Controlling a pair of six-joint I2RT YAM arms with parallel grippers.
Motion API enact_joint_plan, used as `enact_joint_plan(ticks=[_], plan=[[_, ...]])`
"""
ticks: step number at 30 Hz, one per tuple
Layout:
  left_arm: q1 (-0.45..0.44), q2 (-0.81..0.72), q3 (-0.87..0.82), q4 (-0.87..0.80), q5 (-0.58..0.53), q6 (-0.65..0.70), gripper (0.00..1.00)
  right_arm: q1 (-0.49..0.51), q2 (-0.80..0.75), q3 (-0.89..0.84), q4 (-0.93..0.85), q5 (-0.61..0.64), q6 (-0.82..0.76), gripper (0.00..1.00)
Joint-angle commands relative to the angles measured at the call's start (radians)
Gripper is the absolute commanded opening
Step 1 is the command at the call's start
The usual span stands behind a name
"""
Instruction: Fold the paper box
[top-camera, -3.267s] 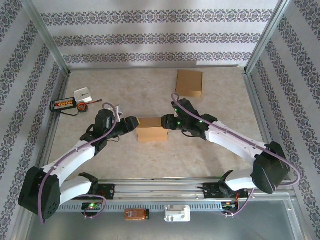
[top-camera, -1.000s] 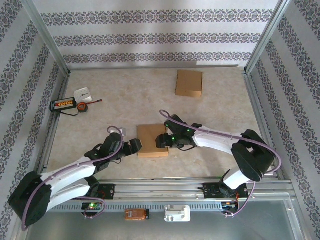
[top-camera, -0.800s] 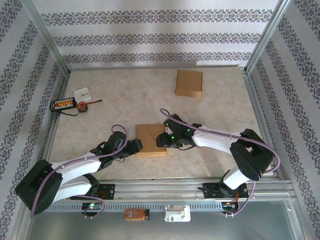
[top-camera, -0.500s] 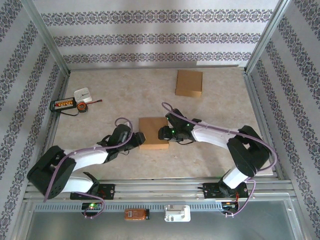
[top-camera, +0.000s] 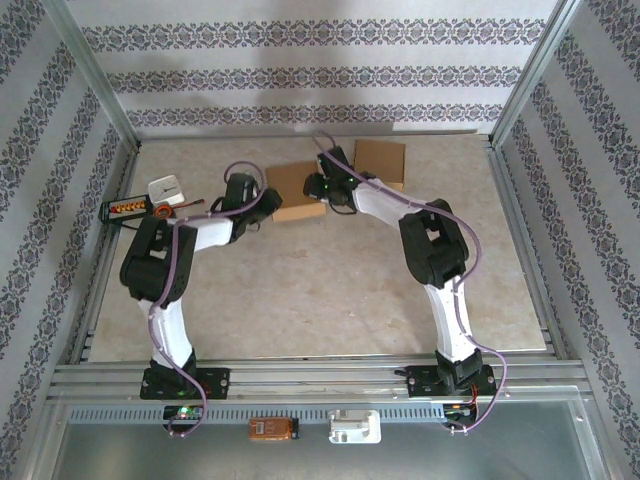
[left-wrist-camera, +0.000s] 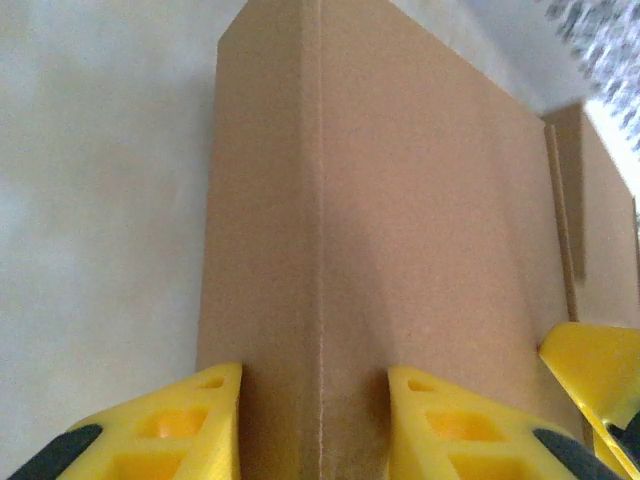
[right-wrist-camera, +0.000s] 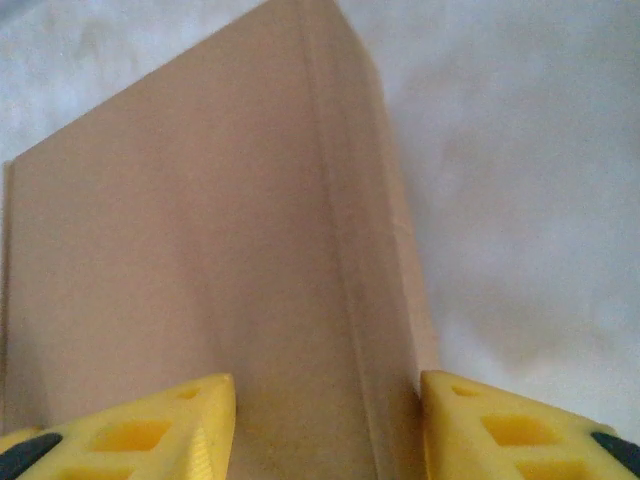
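Observation:
The paper box (top-camera: 297, 190) is plain brown cardboard, held between both grippers toward the back of the table. My left gripper (top-camera: 267, 200) is shut on its left end, and my right gripper (top-camera: 325, 188) is shut on its right end. In the left wrist view the yellow fingers (left-wrist-camera: 190, 425) straddle a creased corner of the box (left-wrist-camera: 380, 200), with the left gripper (left-wrist-camera: 315, 425) pressed onto the cardboard. In the right wrist view the right gripper (right-wrist-camera: 328, 425) clasps the box (right-wrist-camera: 200, 260) across its folded edge. Both arms are stretched far forward.
A second brown box (top-camera: 380, 165) lies just behind and to the right of the held one, close to the right gripper. A white block (top-camera: 166, 189), a black device (top-camera: 125, 208) and a small orange roll (top-camera: 160, 211) sit at the left edge. Metal frame rails border the table.
Both grippers closed on the paper box near the table's middle, then carried it together toward the back of the table, the arms stretching out.

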Motion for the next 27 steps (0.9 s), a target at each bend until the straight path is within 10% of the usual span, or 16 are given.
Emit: enact_joint_plan(ticks=[1, 9, 27], plan=[[0.000, 0.120, 0.198, -0.021, 0.136, 0.062, 0.31, 0.030, 0.120, 0.217, 0.012, -0.118, 0.039, 0.48], [0.071, 0.305, 0.375, 0.009, 0.165, 0.047, 0.31, 0.033, 0.380, 0.678, -0.184, -0.132, -0.088, 0.49], [0.163, 0.211, 0.312, -0.017, 0.169, 0.099, 0.69, 0.026, 0.141, 0.438, -0.158, 0.115, -0.203, 0.77]])
